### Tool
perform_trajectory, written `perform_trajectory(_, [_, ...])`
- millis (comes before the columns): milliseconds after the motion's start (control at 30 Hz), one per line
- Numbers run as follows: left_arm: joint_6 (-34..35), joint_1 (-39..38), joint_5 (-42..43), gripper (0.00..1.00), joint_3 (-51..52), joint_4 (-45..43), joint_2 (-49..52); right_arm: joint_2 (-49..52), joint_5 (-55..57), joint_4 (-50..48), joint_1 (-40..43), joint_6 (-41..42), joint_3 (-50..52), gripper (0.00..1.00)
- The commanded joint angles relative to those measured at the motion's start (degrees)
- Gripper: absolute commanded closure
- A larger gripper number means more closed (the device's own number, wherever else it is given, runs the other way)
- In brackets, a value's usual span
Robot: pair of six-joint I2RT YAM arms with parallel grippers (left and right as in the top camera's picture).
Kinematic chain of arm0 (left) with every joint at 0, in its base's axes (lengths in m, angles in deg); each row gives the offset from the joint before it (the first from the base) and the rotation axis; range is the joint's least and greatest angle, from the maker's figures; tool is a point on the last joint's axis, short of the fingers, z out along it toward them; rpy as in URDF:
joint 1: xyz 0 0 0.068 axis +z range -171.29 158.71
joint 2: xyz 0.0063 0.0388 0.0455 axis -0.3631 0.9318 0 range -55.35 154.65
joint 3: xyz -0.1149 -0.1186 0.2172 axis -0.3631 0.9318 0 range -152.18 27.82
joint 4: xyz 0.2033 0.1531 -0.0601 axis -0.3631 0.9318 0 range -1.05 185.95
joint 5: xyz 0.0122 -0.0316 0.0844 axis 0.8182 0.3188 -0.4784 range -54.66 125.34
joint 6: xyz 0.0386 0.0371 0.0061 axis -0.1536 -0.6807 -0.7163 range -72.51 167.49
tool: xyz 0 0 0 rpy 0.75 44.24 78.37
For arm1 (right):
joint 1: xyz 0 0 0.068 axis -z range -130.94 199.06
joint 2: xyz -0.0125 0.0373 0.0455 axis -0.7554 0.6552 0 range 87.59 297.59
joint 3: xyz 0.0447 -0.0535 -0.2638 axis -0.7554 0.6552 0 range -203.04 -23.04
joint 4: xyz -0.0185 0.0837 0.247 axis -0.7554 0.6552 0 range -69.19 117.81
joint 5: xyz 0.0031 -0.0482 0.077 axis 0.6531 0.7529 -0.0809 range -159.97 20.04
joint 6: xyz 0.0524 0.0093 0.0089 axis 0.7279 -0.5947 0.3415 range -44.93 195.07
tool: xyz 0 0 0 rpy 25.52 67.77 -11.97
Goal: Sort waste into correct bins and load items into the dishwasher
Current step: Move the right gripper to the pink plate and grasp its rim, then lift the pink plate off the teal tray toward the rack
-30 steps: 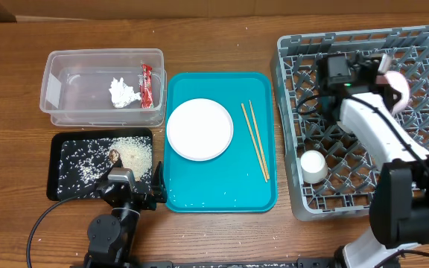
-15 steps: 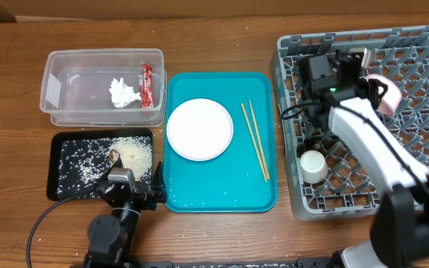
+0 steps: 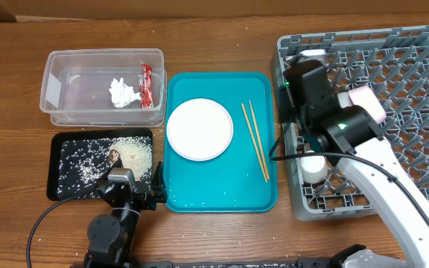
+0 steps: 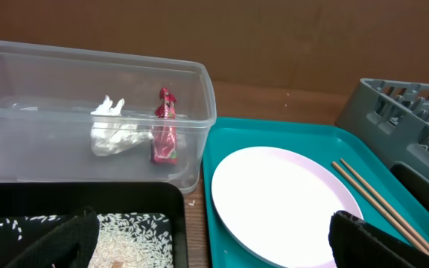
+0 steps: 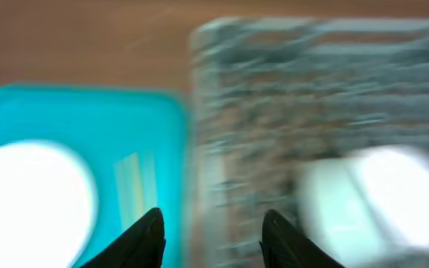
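The crumpled white napkin [image 3: 123, 92] and the red wrapper [image 3: 147, 85] lie in the clear tub [image 3: 58, 74]; both also show in the left wrist view [image 4: 114, 134] [image 4: 164, 134]. Rice [image 3: 132, 151] with a brown scrap [image 3: 115, 155] lies in the black tray [image 3: 64, 173]. The white plate [image 3: 199, 129] and the chopsticks [image 3: 256, 140] lie on the teal tray. The white cup [image 3: 313, 167] and the pale bowl [image 3: 367, 102] are in the grey dish rack [image 3: 415, 52]. My left gripper [image 4: 214, 249] is open and empty at the black tray's near edge. My right gripper [image 5: 211, 231] is open and empty over the rack's left edge; its view is blurred.
The teal tray [image 3: 222, 186] lies between the black tray and the dish rack. The right arm [image 3: 330, 119] crosses the rack's left half. A cable runs from the left arm's base [image 3: 110, 234] at the table's front.
My right arm has swung left from the bowl at the rack's back right to the rack's left edge. The bowl stays in the rack. The left arm has not moved.
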Motion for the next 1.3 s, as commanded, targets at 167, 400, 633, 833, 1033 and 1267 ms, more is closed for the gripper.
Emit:
perform_trajectory(167, [0.55,0.35,0.46,0.0,0.24,-0.2,-0.66,16.35,-32.48,-2.67,-0.85,7.85,1.99,0.63])
perform_trajectory(400, [0.55,0.35,0.46,0.0,0.24,-0.2,-0.66,27.85,-33.94,-9.29,-3.19,14.14,1.99,0.64])
perform_trajectory(633, [0.55,0.35,0.46,0.0,0.24,-0.22,-0.66,33.07,-32.57,-13.64,-4.66,18.32,1.99,0.82])
perform_trajectory(833, [0.55,0.35,0.46,0.0,0.24,-0.2,-0.66,31.43,-28.96,-11.58,-4.42,18.32,1.2,0.96])
perform_trajectory(1033, [0.55,0.35,0.46,0.0,0.24,-0.2,-0.66,19.54,-19.56,-6.4,-3.1,17.11,-0.52,0.96])
perform_trajectory(1267, [0.55,0.35,0.46,0.0,0.24,-0.2,-0.66,2.45,12.02,1.07,-2.82,14.84,-0.5,0.96])
